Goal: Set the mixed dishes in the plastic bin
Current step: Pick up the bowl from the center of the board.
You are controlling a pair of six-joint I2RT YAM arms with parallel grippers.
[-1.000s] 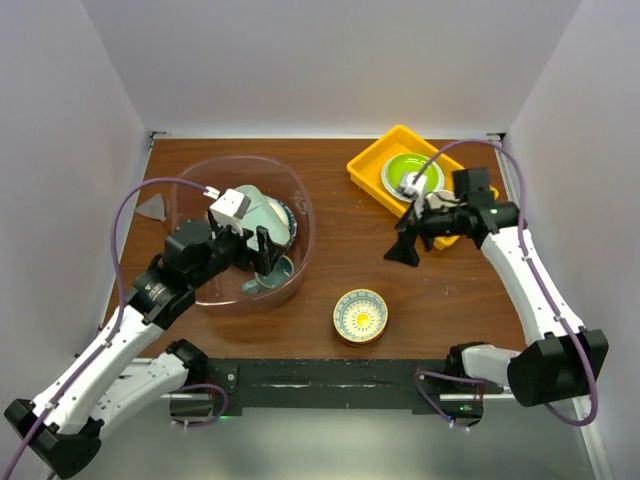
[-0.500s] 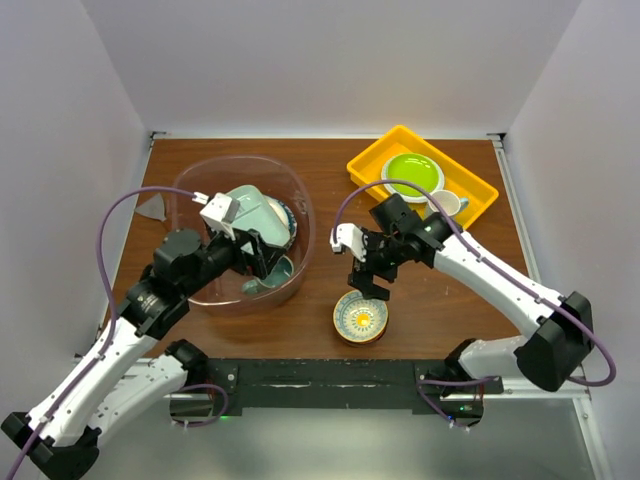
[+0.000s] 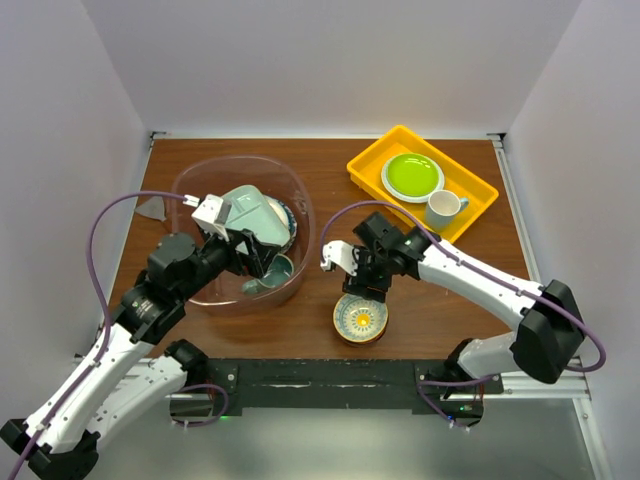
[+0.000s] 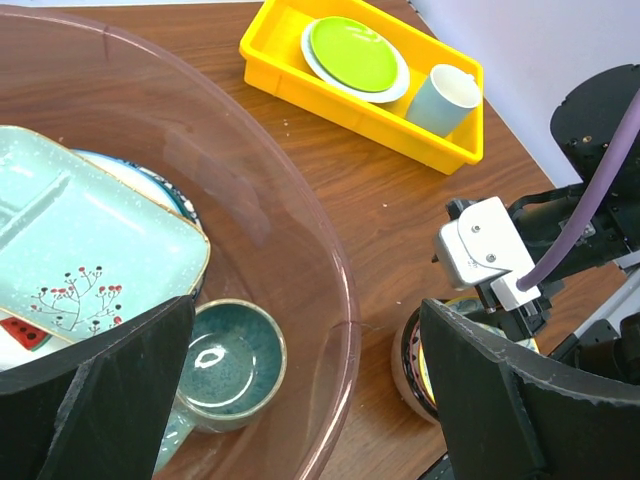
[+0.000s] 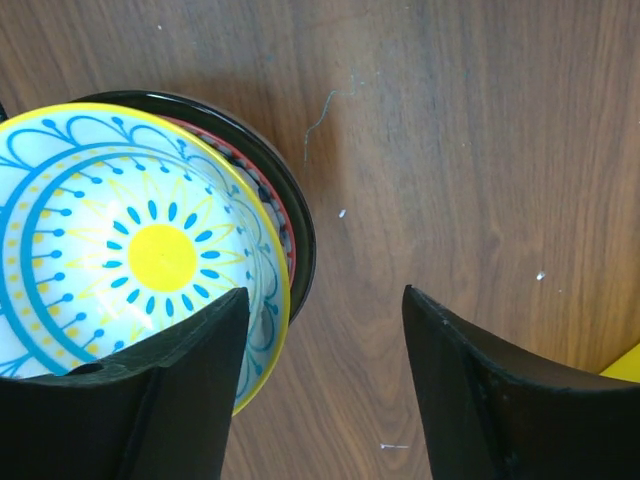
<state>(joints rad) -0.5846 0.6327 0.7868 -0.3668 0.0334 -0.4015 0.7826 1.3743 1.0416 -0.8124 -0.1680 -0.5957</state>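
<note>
Wooden table (image 3: 340, 180), small bowls (image 3: 360, 318) nested, mouths up, near bin (image 3: 215, 180)

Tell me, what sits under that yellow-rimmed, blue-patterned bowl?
Beneath the yellow-rimmed patterned bowl, a black-rimmed dish with a red band peeks out; its inside is covered.

Yellow tray (image 3: 366, 170) back right holds lime-green plate (image 3: 412, 174), white cup (image 3: 441, 209).

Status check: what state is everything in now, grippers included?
plastic bin: holds several dishes.
mint dish: in bin, leaning tilted.
teal mug: in bin, mouth up.
patterned bowl: on table, stacked on dark bowl, outside bin.
left gripper: open, over bin.
right gripper: open, over patterned bowl rim.
white cup: upright in yellow tray.
</note>
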